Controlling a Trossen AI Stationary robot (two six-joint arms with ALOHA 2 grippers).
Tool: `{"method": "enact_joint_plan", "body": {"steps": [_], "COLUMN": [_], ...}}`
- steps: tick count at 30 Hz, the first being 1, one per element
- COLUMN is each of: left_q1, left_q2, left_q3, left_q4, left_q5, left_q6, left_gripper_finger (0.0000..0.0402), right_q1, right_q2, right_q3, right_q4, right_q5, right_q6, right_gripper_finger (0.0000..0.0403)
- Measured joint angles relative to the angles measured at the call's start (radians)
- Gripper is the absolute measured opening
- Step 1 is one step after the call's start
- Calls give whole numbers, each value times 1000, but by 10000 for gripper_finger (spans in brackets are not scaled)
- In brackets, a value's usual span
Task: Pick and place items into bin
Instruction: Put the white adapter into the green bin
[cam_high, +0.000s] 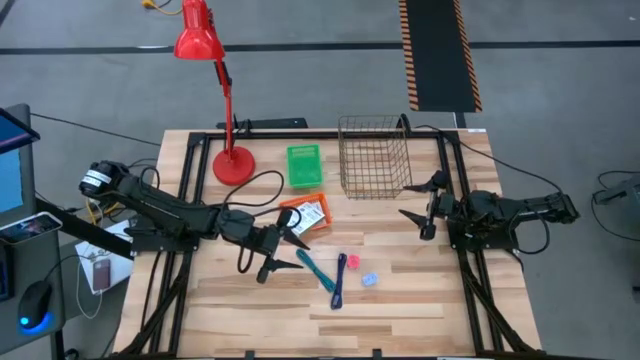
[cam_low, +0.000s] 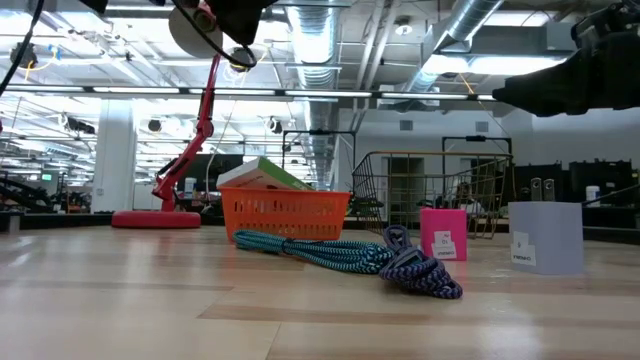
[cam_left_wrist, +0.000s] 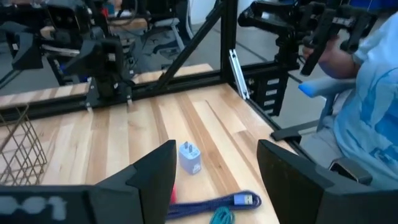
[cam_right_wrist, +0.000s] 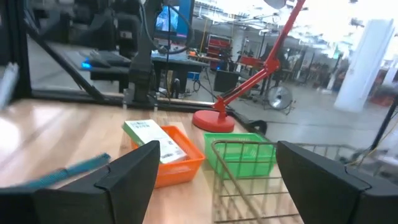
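A teal cord-like tool (cam_high: 318, 270) and a blue-purple one (cam_high: 340, 281) lie on the wooden table near its middle. Beside them stand a small pink block (cam_high: 352, 262) and a light-blue block (cam_high: 370, 279). An orange bin (cam_high: 308, 213) holds white printed packets (cam_right_wrist: 152, 133). My left gripper (cam_high: 300, 252) hovers open just left of the teal tool, above the table. In the left wrist view, the light-blue block (cam_left_wrist: 190, 157) and the blue-purple tool (cam_left_wrist: 214, 204) lie ahead of its fingers. My right gripper (cam_high: 415, 198) waits open at the table's right, near the wire basket.
A wire basket (cam_high: 375, 155) stands at the far right, a green tray (cam_high: 304, 165) to its left, and a red desk lamp (cam_high: 232, 160) at the far left. A dark frame (cam_high: 455, 200) borders the table. A person in light blue (cam_left_wrist: 373, 106) sits beyond the near edge.
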Motion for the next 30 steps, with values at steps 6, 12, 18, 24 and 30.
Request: {"method": "enact_joint_plan", "body": {"steps": [6,12,18,24,30], "left_q1": [-2,-4,48,177,295], "left_q2": [0,0,-17,-93,-290], "left_q3": [0,0,0,0,-96], "left_q4": [-13,32,14,-60,-57], "left_q5": [1,173,281,349,387], "left_q6": [-70,-77,-79,-57,-35], "left_gripper_finger": [213,213,213,213,213], "right_q1": [25,18,21,21,21], "right_q2": [0,0,0,0,0], "right_q3": [-1,-2,-1,-1,-1], "right_q4": [7,141,216,196,148], "right_q5": [-3,28,27,26,54], "right_q6": [379,533,641,700,757], "right_gripper_finger": [317,317,317,317,317]}}
